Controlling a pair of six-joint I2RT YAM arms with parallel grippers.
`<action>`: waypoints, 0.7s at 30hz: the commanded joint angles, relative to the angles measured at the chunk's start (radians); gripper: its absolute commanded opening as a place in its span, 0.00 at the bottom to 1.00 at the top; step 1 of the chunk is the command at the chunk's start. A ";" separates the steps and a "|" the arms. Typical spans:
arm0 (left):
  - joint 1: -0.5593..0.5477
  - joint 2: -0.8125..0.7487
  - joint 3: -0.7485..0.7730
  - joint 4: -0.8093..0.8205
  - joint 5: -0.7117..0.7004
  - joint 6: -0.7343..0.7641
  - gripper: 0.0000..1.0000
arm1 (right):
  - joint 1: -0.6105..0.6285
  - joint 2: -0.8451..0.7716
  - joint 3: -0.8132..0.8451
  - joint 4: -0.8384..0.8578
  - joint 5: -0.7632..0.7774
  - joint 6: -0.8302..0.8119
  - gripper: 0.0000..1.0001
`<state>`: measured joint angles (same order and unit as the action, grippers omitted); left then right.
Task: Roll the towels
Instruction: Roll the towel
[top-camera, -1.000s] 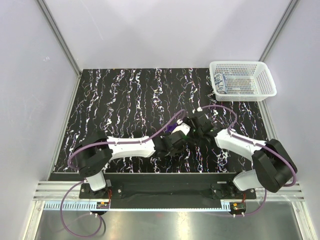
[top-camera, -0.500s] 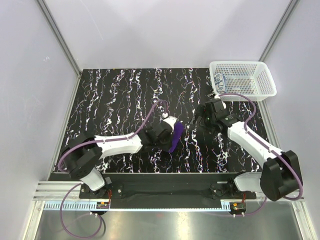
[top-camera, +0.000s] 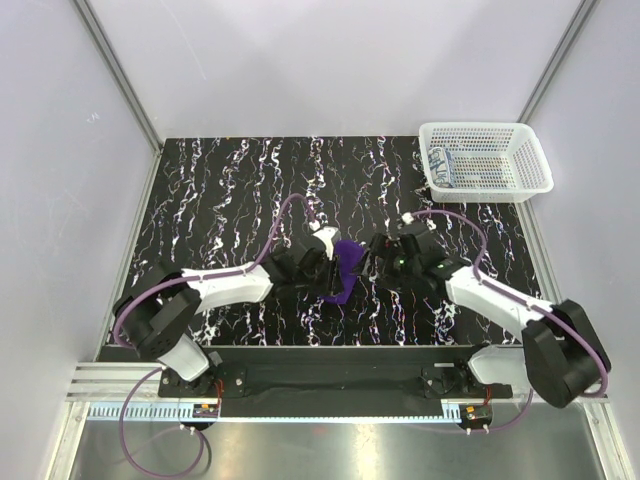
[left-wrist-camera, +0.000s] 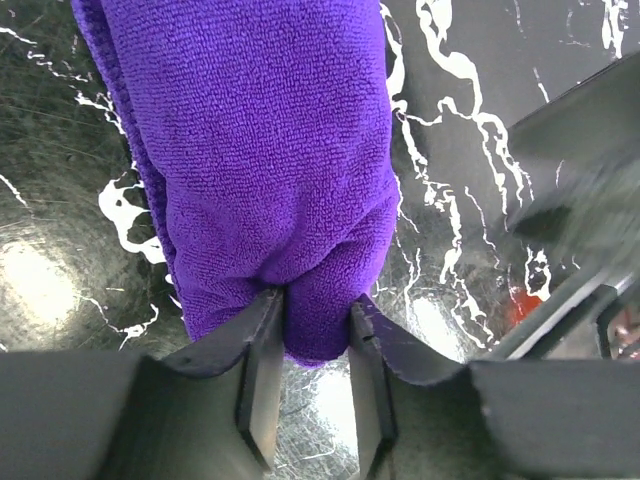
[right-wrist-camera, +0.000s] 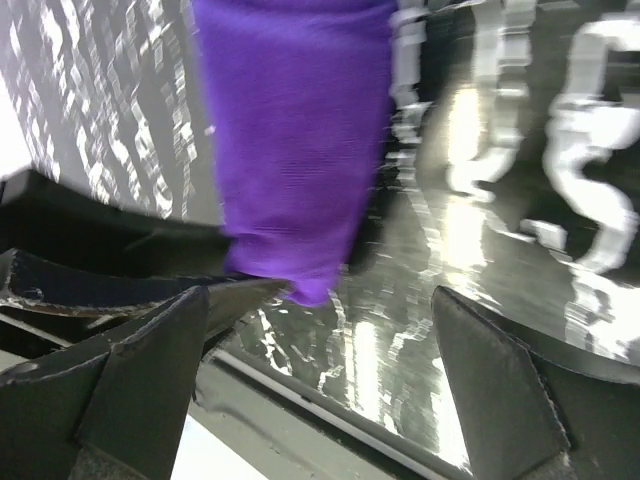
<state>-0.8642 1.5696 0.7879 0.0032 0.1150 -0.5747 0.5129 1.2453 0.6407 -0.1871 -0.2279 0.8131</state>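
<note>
The purple towel (top-camera: 346, 268) lies folded into a narrow strip on the black marbled table (top-camera: 220, 200), between the two grippers. My left gripper (left-wrist-camera: 308, 330) is shut on the near end of the purple towel (left-wrist-camera: 260, 150). My right gripper (right-wrist-camera: 320, 330) is open and empty, its jaws spread wide at the purple towel. In the top view the left gripper (top-camera: 322, 272) and the right gripper (top-camera: 378, 258) face each other across the towel. The patterned white towel (top-camera: 443, 167) lies rolled in the white mesh basket (top-camera: 520, 160) at the far right.
The basket stands at the table's far right corner, beside the metal frame post. Purple cables loop above both arms. White walls enclose the table on three sides.
My right gripper has swung back left from near the basket to the towel's right end. My left gripper, holding the purple towel, has shifted slightly left and back.
</note>
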 joint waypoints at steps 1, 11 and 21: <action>0.013 0.015 -0.042 -0.009 0.064 -0.024 0.37 | 0.076 0.057 0.028 0.196 -0.033 0.020 0.99; 0.097 0.004 -0.111 0.083 0.204 -0.068 0.41 | 0.091 0.144 -0.033 0.386 0.001 0.051 1.00; 0.145 0.010 -0.134 0.138 0.282 -0.102 0.41 | 0.091 0.223 -0.119 0.607 0.021 0.093 0.98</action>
<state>-0.7319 1.5650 0.6865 0.1703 0.3565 -0.6621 0.5957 1.4551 0.5434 0.2836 -0.2375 0.8833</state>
